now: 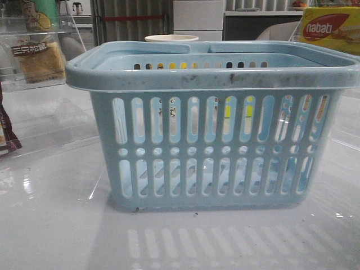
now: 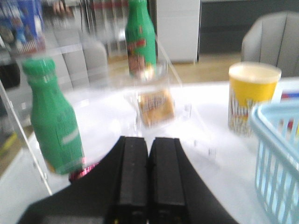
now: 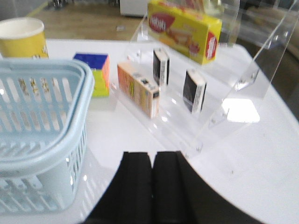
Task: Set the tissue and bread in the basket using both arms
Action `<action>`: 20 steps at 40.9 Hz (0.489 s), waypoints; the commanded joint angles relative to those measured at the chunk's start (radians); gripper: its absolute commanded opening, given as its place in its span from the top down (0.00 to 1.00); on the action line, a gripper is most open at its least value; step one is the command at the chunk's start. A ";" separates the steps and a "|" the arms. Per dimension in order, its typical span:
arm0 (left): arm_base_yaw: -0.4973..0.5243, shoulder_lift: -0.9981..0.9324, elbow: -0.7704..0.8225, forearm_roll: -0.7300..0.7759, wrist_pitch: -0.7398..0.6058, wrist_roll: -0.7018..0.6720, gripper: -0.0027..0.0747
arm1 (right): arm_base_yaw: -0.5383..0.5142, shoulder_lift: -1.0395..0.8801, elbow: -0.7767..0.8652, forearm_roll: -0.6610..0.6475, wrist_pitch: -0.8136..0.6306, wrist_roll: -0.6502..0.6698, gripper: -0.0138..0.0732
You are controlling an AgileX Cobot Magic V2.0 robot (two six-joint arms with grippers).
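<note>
Only bare basket (image 1: 214, 169) interior

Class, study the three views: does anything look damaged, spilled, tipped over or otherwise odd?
Only wear: the basket has dark scuff marks along its front rim. Nothing looks spilled or toppled, and the bread stands upright on its clear shelf.

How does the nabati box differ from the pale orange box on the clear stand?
The nabati box is bright yellow with a red logo; the orange box is pale, with a whitish end. The nabati box is longer and sits on a higher step; the orange box stands lower. Both are cartons.
</note>
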 commanded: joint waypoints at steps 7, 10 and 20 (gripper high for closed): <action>-0.003 0.153 -0.037 -0.009 0.049 -0.006 0.85 | -0.004 0.173 -0.035 -0.012 0.028 -0.009 0.82; -0.003 0.184 -0.037 -0.009 0.060 -0.006 0.85 | -0.004 0.208 -0.035 -0.012 0.031 -0.009 0.82; -0.003 0.253 -0.037 -0.013 0.071 -0.006 0.85 | -0.004 0.280 -0.035 -0.012 0.034 -0.009 0.80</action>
